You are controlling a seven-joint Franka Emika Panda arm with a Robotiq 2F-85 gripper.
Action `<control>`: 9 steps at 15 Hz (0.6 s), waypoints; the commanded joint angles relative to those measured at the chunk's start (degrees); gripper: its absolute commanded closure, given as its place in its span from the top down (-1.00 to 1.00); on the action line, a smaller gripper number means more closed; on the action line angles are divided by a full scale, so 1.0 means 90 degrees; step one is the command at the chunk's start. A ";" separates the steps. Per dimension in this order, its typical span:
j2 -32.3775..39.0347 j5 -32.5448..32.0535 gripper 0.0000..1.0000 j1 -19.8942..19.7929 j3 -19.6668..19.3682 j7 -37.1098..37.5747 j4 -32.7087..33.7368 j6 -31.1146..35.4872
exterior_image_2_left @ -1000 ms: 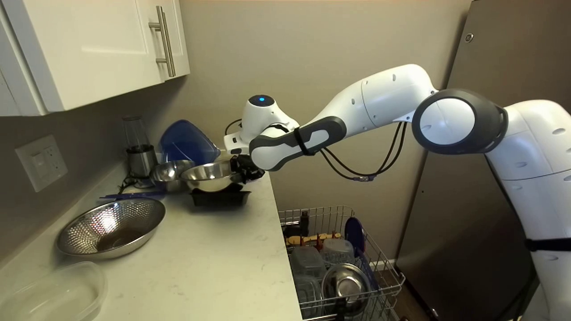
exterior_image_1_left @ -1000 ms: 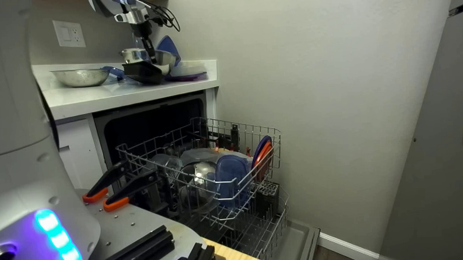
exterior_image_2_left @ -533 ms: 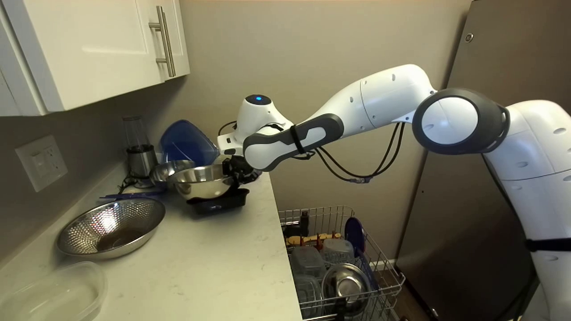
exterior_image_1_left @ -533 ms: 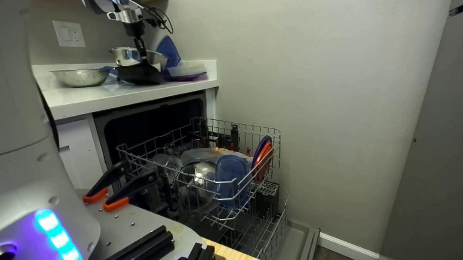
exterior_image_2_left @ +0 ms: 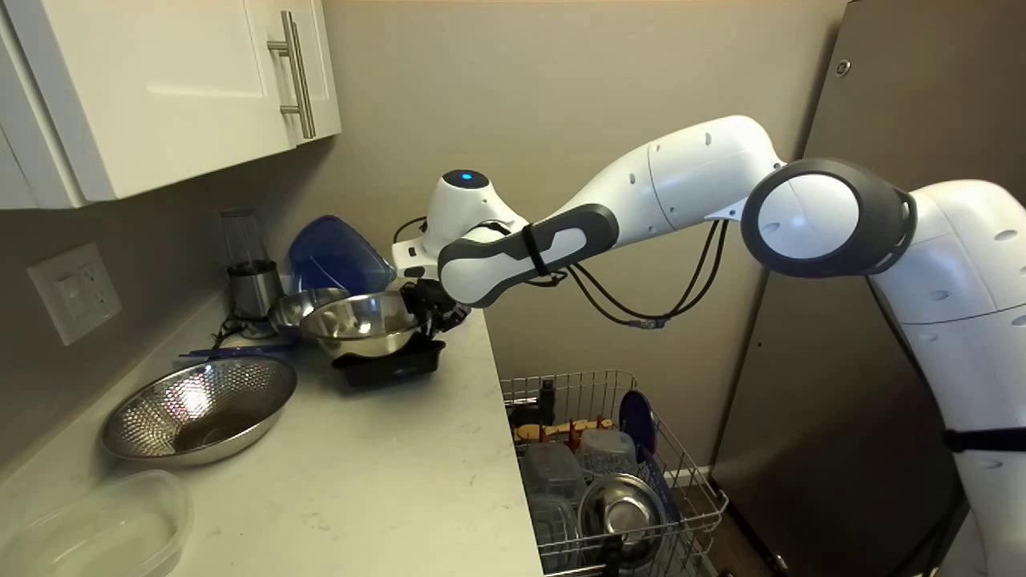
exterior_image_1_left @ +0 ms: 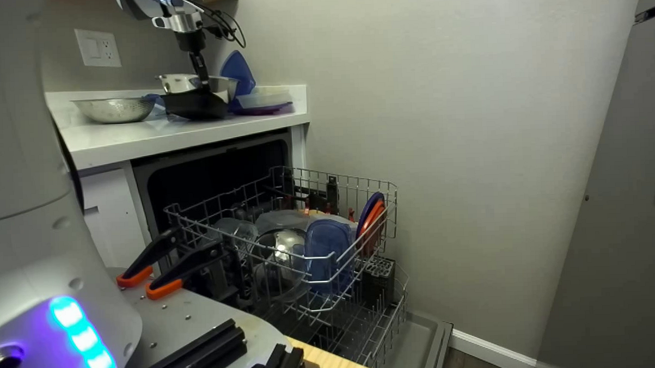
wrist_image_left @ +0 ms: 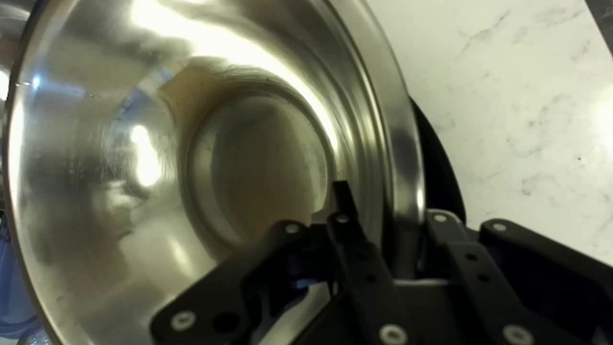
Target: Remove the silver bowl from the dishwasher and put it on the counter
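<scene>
The shiny silver bowl (exterior_image_2_left: 361,324) rests on a black container (exterior_image_2_left: 389,369) on the white counter (exterior_image_2_left: 417,465); it also shows in an exterior view (exterior_image_1_left: 179,83). My gripper (exterior_image_2_left: 423,316) is at the bowl's near side. In the wrist view the gripper (wrist_image_left: 389,203) straddles the bowl's rim. One finger (wrist_image_left: 352,225) is inside the bowl and the other is outside, with a gap around the rim. The jaws stand apart. The dishwasher (exterior_image_1_left: 218,166) stands open below the counter with its wire rack (exterior_image_1_left: 391,209) pulled out.
Another steel bowl (exterior_image_2_left: 624,513) sits in the rack among plastic containers and a blue dish (exterior_image_1_left: 330,254). On the counter are a perforated steel bowl (exterior_image_2_left: 200,409), a clear container (exterior_image_2_left: 104,521), a second steel bowl (exterior_image_2_left: 304,306), a blender (exterior_image_2_left: 253,290) and a blue board (exterior_image_2_left: 337,256). A cabinet (exterior_image_2_left: 176,88) hangs above.
The gripper and bowl moved towards the perforated bowl, then stopped. The bowl's tilted side has since dropped and it sits more level on the black container; the jaws have let go of the rim.
</scene>
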 commanded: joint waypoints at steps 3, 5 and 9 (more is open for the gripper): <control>-0.0207 -0.0053 0.37 -0.0054 -0.0033 0.0030 -0.0232 0.0280; -0.0260 -0.0047 0.64 -0.0069 -0.0043 0.0042 -0.0267 0.0345; -0.0525 0.0015 1.00 -0.0123 -0.0011 0.0022 -0.0289 0.0299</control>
